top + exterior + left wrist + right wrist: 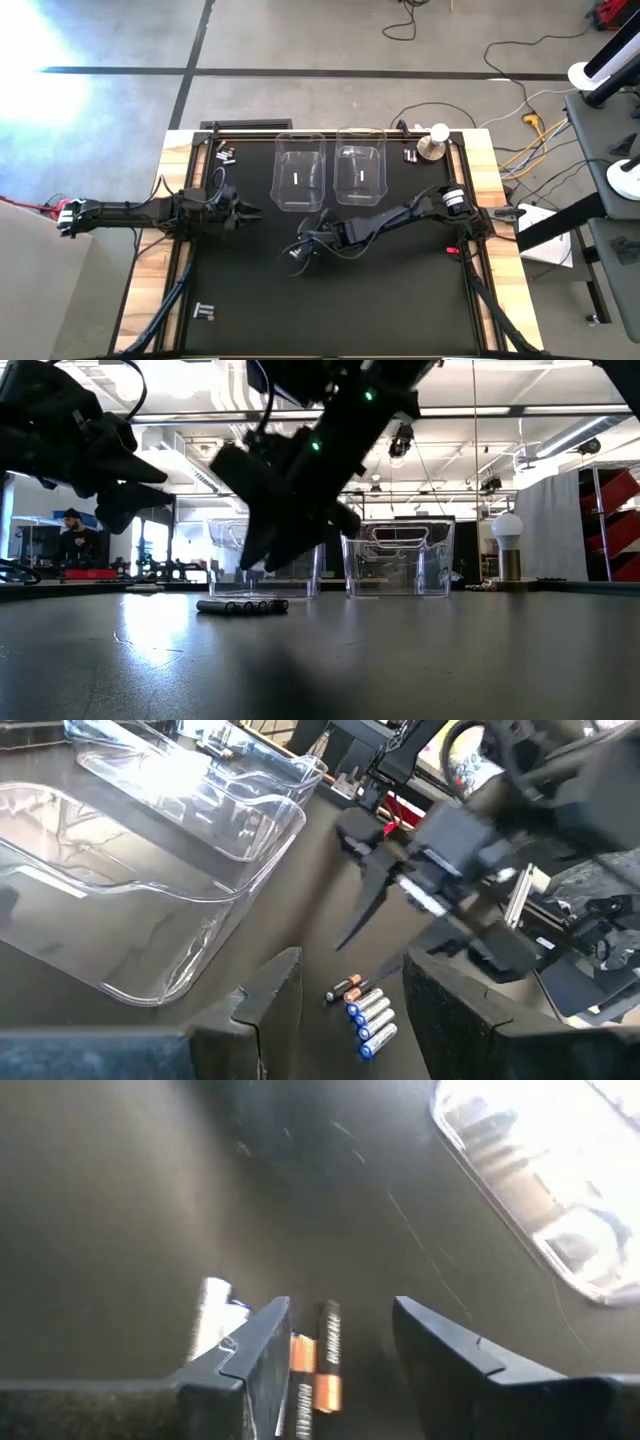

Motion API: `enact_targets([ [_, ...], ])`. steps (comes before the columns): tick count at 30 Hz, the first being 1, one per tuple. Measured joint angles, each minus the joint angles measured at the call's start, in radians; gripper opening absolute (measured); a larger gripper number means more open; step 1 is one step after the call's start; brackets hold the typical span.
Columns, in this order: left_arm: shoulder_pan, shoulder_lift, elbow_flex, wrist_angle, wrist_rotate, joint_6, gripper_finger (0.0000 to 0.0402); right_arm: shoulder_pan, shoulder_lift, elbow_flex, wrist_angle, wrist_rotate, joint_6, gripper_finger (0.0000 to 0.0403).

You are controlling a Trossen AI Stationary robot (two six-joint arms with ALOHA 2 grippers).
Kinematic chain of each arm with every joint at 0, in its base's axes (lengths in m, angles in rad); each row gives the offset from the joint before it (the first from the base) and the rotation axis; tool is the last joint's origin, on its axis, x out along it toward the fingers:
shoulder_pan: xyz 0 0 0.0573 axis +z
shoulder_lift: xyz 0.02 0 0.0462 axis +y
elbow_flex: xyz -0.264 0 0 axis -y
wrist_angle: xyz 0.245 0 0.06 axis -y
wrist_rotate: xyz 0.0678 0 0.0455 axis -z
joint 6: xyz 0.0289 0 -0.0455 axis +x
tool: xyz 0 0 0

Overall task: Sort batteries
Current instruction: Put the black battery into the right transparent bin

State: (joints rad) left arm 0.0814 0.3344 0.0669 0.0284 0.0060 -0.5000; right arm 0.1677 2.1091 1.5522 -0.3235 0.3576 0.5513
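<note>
**Positioning the right hand over the battery row**

Hovering above the dark bench (350,300), the right hand (335,1345) sits over a short row of batteries (365,1015) lying side by side on the mat. In the right wrist view, a dark battery (327,1355) with a copper end lies in the gap between the two fingers (255,1355), and a white battery (212,1315) lies just outside one finger. The fingers are spread on either side of the dark battery; contact cannot be confirmed.

The left hand (345,990) is raised above the bench, near the left bin (300,170), with its fingers apart and nothing between them. In its wrist view the battery row lies on the mat beyond its fingertips, beneath the right hand.

Two clear bins stand side by side toward the far edge; the right bin (360,165) and the left each have a white label strip. More batteries lie near the far left corner (225,155) and near the front left corner (205,313).
</note>
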Motion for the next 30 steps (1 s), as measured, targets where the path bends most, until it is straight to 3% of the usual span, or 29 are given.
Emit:
enact_targets([
  [8,0.0,0.014,0.0,0.002,-0.075,0.016,0.0155,-0.013,0.003,0.03,-0.053,-0.023,0.024,0.0166],
  [23,0.0,0.074,0.0,0.001,-0.077,0.02,0.0155,-0.031,0.006,0.207,-0.229,-0.07,0.013,0.0166],
  [30,0.0,0.099,0.0,0.006,-0.078,0.02,0.0155,-0.028,0.16,0.449,-0.445,-0.149,0.035,0.0166],
])
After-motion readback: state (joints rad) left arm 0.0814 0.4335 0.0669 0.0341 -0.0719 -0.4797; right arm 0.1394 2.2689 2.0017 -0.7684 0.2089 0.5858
